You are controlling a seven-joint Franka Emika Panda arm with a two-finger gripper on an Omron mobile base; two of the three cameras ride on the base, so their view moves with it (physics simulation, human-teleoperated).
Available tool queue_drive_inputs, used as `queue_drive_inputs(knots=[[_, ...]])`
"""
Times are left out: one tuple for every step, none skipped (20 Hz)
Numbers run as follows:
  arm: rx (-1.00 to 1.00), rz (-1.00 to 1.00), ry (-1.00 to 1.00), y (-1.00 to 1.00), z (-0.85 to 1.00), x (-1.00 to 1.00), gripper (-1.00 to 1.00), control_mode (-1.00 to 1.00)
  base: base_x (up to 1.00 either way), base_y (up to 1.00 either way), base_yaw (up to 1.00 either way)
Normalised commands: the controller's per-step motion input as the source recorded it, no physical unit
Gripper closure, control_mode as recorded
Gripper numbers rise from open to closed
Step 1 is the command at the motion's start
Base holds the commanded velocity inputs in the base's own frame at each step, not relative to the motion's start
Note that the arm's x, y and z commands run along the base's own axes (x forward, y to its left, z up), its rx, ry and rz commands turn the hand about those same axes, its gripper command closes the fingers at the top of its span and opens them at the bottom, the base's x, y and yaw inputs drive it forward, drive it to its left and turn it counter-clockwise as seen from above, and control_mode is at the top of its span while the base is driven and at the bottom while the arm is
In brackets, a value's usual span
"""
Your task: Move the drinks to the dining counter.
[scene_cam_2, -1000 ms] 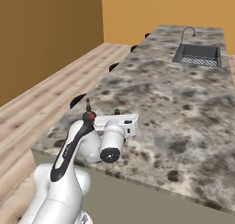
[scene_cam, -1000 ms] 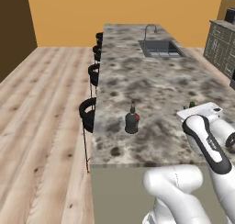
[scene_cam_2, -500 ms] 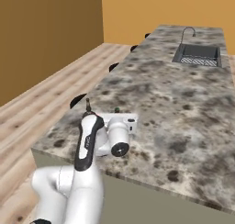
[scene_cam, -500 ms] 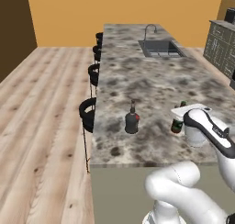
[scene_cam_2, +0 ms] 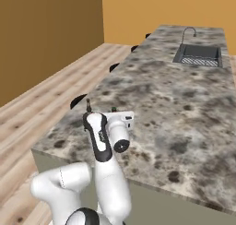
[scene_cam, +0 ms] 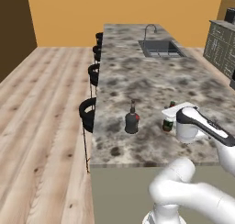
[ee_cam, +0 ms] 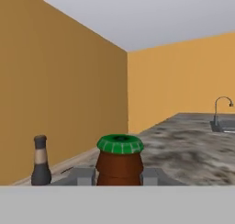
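The hand view shows the jaws (ee_cam: 119, 176) pinching a short brown bottle (ee_cam: 119, 165) with a green cap. The left base view shows that bottle (scene_cam: 168, 123) over the table (scene_cam: 137, 81), near a black narrow-necked bottle (scene_cam: 132, 119) standing upright beside the stools (scene_cam: 87, 112).

The dining table (scene_cam: 137, 76) is a long island with a grey-brown speckled marble top and an inset steel sink (scene_cam: 158, 47) toward its far end. One small bottle stands upright on it near the front edge, well away from the sink. The black bottle (scene_cam: 132, 120) is squat with a thin narrow neck and stands free. The shorter brown bottle (ee_cam: 119, 164), green-capped in the hand view, sits between the fingers (ee_cam: 82, 176), beside the black one.
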Motion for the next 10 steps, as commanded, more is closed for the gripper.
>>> queue_drive_inputs(knots=[[-0.05,0.0,0.0,0.41,-0.09,0.41,1.0,-1.0,0.0,0.0,0.0],[-0.04,0.0,0.0,0.44,-0.11,0.39,1.0,-1.0,0.0,0.0,0.0],[-0.03,0.0,0.0,0.43,-0.12,0.39,1.0,-1.0,0.0,0.0,0.0],[-0.03,0.0,0.0,0.4,-0.13,0.34,1.0,-1.0,0.0,0.0,0.0],[-0.02,0.0,0.0,0.23,-0.13,0.32,1.0,-1.0,0.0,0.0,0.0],[0.0,0.0,0.0,0.04,-0.13,0.29,1.0,-1.0,0.0,0.0,0.0],[0.0,0.0,0.0,0.0,-0.14,0.23,1.0,-1.0,0.0,0.0,0.0],[0.0,0.0,0.0,0.0,-0.16,0.19,1.0,-1.0,0.0,0.0,0.0],[0.0,0.0,0.0,0.0,-0.22,0.16,1.0,-1.0,0.0,0.0,0.0],[0.0,0.0,0.0,-0.03,-0.24,0.16,1.0,-1.0,0.0,0.0,0.0]])
